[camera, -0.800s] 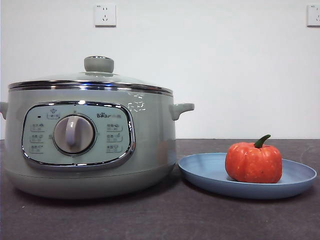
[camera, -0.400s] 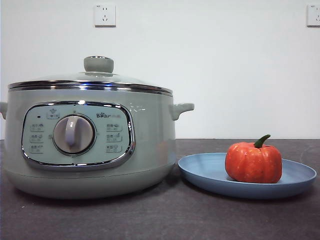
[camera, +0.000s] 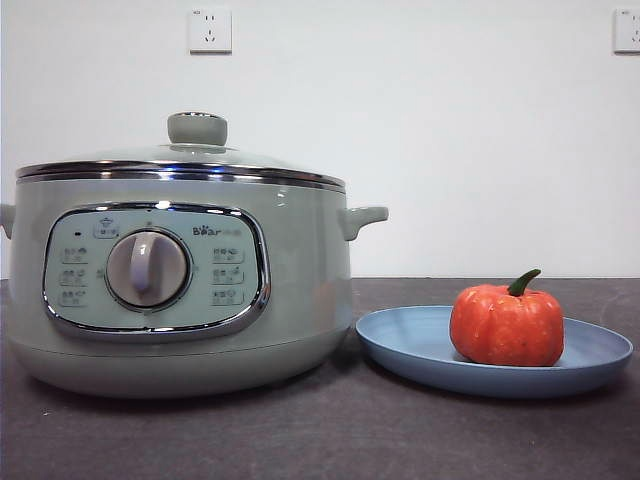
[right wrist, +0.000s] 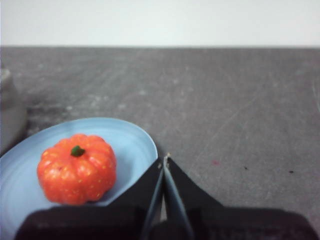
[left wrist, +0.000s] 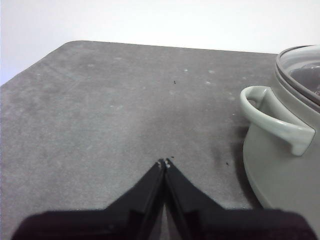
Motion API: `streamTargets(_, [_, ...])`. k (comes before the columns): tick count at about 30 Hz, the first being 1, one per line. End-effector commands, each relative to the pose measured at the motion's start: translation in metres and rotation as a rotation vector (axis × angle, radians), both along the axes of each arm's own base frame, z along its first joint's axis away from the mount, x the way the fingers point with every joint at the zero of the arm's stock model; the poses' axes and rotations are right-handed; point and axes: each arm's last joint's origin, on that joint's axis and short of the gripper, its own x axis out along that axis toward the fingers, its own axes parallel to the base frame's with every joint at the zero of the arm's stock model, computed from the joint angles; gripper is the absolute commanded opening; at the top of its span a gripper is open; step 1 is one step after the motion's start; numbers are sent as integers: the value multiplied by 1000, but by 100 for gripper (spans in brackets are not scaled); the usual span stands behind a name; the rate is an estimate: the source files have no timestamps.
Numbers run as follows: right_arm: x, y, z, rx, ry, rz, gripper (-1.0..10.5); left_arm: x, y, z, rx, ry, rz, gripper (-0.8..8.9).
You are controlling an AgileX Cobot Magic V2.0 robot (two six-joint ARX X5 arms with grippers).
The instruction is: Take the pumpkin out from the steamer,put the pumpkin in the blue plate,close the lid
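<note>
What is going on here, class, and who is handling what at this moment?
Nothing is being handled just now. The pumpkin sits upright in the blue plate, beside the steamer, whose lid is on. The left pincer is shut and empty over bare table next to the steamer's side handle. The right pincer is shut and empty too, near the plate's rim. By how things lie, the job looks finished.

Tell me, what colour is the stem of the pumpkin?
Dark green; the stem of the pumpkin shows best in the front view.
</note>
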Motion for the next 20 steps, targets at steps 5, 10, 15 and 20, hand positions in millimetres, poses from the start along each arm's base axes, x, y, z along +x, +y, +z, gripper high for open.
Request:
streamTargets(5, [1, 0, -5, 15, 22, -3, 2, 1, 0, -5, -7, 11, 6, -3])
streamTargets(10, [1, 0, -5, 15, 23, -2, 2, 1, 0, -5, -7, 11, 6, -3])
streamTargets(15, [1, 0, -5, 15, 23, -2, 2, 1, 0, -5, -7, 11, 6, -3])
streamTargets(20, [1, 0, -5, 15, 23, -2, 2, 1, 0, -5, -7, 11, 6, -3])
